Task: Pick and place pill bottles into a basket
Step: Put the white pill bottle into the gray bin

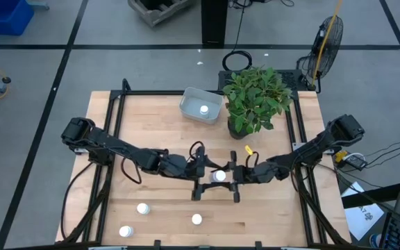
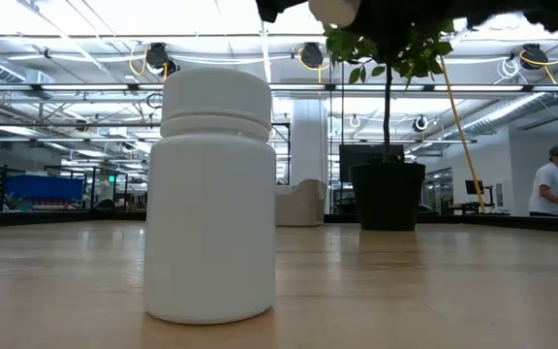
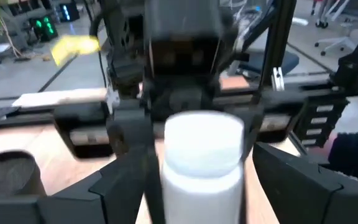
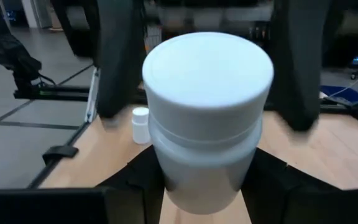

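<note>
A white pill bottle (image 1: 219, 176) is up in the air at the table's middle, where my two grippers meet. My right gripper (image 1: 230, 176) comes from the right and is shut on it. My left gripper (image 1: 207, 178) comes from the left and is open, with its fingers (image 4: 117, 62) standing wide on either side of the bottle. The basket (image 1: 189, 111) sits at the far middle with one bottle (image 1: 204, 109) standing in it. Three more bottles stand on the near part of the table: two at the near left (image 1: 142, 207) (image 1: 125, 231) and one at the near middle (image 1: 197, 219). My right gripper pinches the bottle's body (image 4: 197, 180), below the cap, between its two fingers (image 4: 135, 186). The fingers come level from the table's right side. The bottle stands upright, cap up, lifted well clear of the table, as the right wrist view shows.
A leafy potted plant (image 1: 255, 101) stands at the far right, beside the basket. The bottle at the near middle fills the low view (image 2: 211, 194). Black frame rails (image 1: 117, 125) run along the table's left and right sides.
</note>
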